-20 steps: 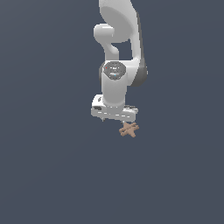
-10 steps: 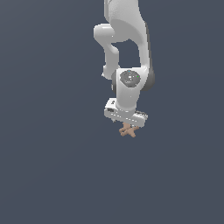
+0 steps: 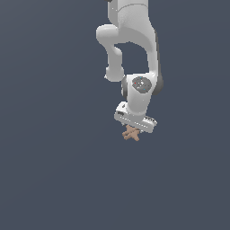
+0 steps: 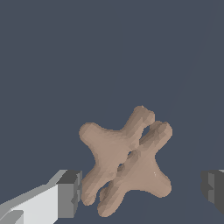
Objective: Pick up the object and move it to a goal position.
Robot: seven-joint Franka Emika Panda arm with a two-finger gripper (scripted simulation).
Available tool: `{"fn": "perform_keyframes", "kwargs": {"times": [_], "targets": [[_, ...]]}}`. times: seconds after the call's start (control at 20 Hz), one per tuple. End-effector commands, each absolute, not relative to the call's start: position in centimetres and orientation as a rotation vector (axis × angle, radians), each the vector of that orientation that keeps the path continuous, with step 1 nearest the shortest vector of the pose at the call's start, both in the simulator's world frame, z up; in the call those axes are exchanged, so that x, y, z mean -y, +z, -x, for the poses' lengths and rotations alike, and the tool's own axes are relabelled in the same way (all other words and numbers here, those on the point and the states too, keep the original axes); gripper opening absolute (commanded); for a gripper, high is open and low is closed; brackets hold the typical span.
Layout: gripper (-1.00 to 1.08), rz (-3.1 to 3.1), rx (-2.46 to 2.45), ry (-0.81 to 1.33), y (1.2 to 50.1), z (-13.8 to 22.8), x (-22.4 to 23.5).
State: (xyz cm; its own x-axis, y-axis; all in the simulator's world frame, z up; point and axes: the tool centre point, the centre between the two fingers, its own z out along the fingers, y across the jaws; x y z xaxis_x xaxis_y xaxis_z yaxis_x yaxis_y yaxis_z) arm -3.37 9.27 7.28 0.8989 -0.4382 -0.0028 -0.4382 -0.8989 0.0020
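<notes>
The object (image 4: pixel 127 162) is a small tan-brown cross of rounded bars, wood-like in look, so it is judged light, rigid and somewhat smooth; the firmest hold is across the thick centre where the bars meet, not on a tapering arm that could pivot or slip. It sits just below the gripper (image 3: pixel 134 127) in the exterior view, between the two dark finger pads (image 4: pixel 70 192). The claw is released, with both pads standing apart from the object.
</notes>
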Motion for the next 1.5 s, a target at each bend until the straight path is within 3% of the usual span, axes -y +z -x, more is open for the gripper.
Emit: {"fn": "perform_keyframes", "kwargs": {"times": [0.0, 1.2, 1.25, 1.45], "targets": [[1.0, -3.054, 0.733, -0.002, 7.0, 3.5, -9.7], [1.0, -3.051, 0.75, 0.0, 1.7, 3.7, -10.0], [-1.0, -3.051, 0.75, 0.0, 1.7, 3.7, -10.0], [-1.0, -3.051, 0.75, 0.0, 1.7, 3.7, -10.0]]}}
